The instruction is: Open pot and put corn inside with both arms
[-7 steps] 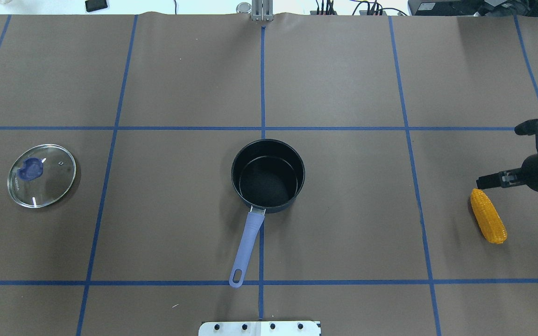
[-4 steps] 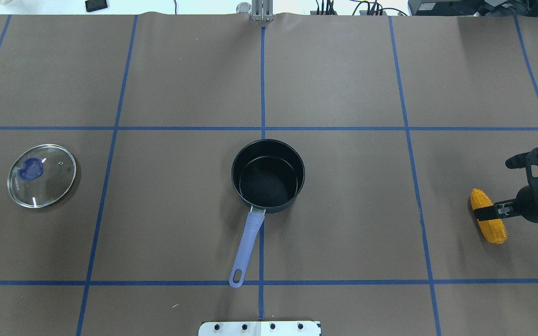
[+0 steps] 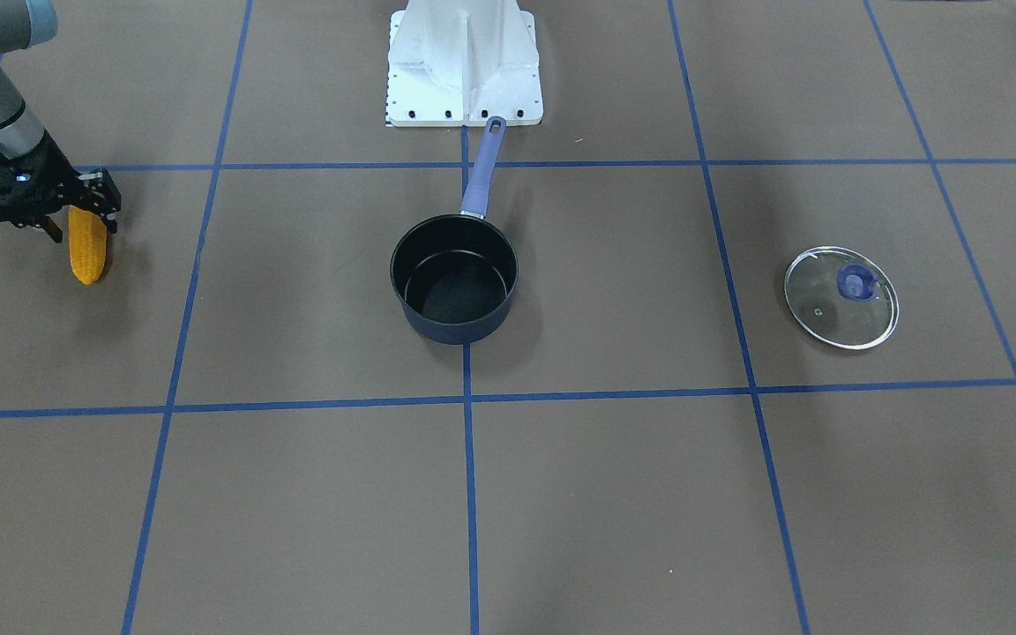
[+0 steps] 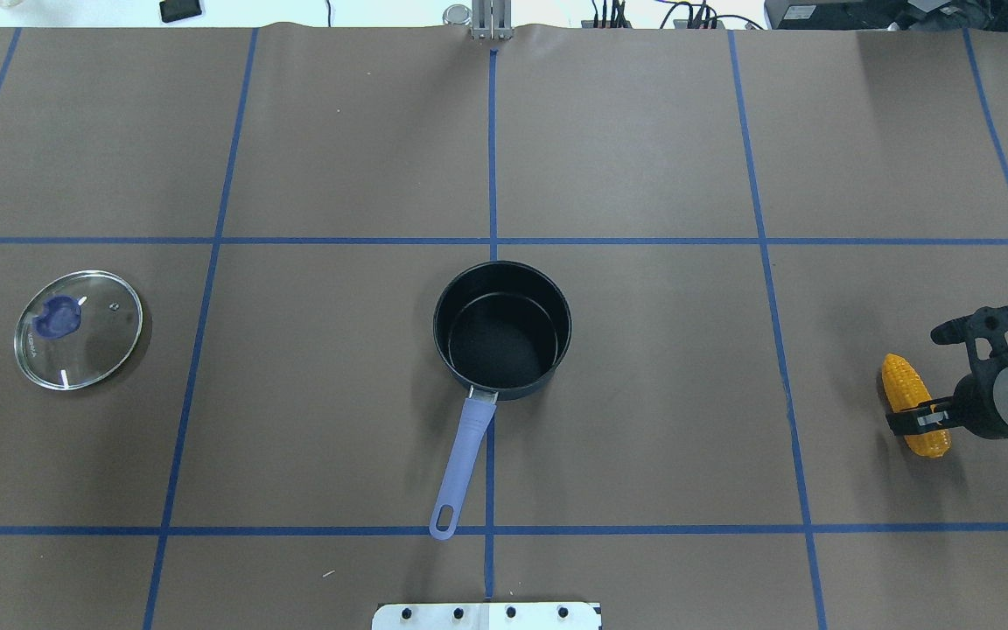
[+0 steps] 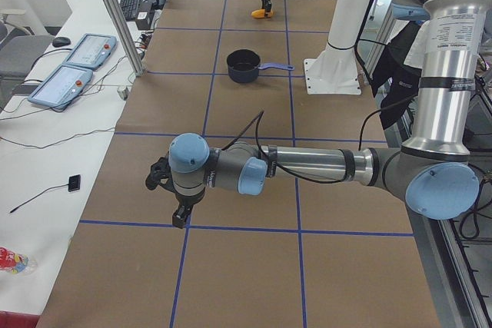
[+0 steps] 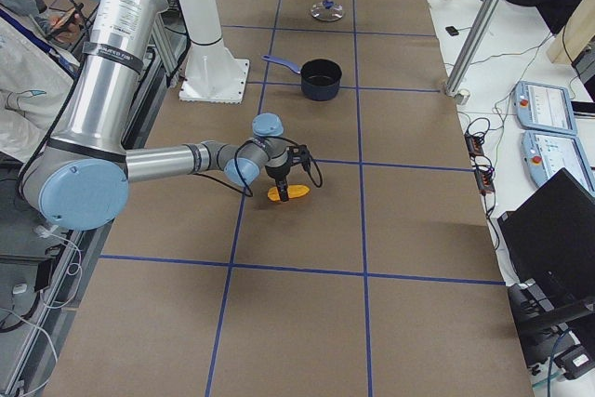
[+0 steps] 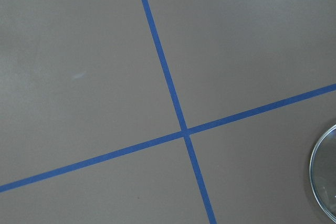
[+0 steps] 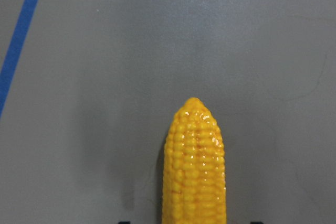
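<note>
The pot point(image 4: 504, 350) stands uncovered and empty at the table's middle, its lavender handle point(image 4: 465, 459) pointing toward the robot base; it also shows in the front view point(image 3: 455, 278). The corn point(image 4: 902, 381) lies on the table at the far right, seen too in the front view point(image 3: 86, 251) and the right wrist view point(image 8: 194, 166). My right gripper point(image 4: 915, 420) is low over the corn, jaws open and straddling its thick half and starting to close on it. My left gripper point(image 5: 178, 213) shows only in the exterior left view, hanging above bare table; I cannot tell if it is open.
The glass lid point(image 4: 78, 330) with the blue knob lies flat at the far left, apart from the pot; its rim edges into the left wrist view point(image 7: 325, 182). The white base plate point(image 4: 486, 615) sits at the near table edge. Blue tape lines grid the brown table.
My right gripper has moved from beside the corn's tip to over the cob, then further along it toward the robot's side, and now straddles it. Pot, lid and corn have not moved.
</note>
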Action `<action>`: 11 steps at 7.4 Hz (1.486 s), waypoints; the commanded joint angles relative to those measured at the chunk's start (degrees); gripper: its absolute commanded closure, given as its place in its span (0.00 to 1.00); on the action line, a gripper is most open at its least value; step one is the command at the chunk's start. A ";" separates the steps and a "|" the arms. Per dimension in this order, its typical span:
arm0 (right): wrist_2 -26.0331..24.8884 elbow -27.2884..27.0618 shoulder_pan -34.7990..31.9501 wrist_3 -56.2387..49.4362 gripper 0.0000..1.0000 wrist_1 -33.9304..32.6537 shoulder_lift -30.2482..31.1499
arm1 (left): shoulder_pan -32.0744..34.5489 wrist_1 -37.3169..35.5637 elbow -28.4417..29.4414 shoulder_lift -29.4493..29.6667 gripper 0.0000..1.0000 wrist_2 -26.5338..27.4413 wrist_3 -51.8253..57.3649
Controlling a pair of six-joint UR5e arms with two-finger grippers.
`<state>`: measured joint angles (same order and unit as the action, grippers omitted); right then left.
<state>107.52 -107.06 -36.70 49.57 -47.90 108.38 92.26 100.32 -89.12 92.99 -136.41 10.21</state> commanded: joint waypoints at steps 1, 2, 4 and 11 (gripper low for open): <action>0.06 1.68 0.05 0.00 0.68 2.99 -0.01 | -0.06 0.14 -0.09 0.00 0.02 0.00 -0.01; 0.15 1.68 0.05 0.00 1.00 2.99 -0.01 | 0.02 0.14 -0.09 0.00 0.02 0.00 -0.01; 0.93 -1.63 -0.38 -0.17 1.00 2.81 -0.10 | 0.02 0.14 0.00 -0.09 0.02 0.00 0.07; 4.37 -2.28 -4.80 6.72 1.00 -48.29 -48.02 | 0.02 -15.51 -2.46 -1.23 0.02 0.00 0.25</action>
<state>112.29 -109.65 -43.01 52.16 -86.81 69.84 92.32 85.93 -91.12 92.47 -136.29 10.30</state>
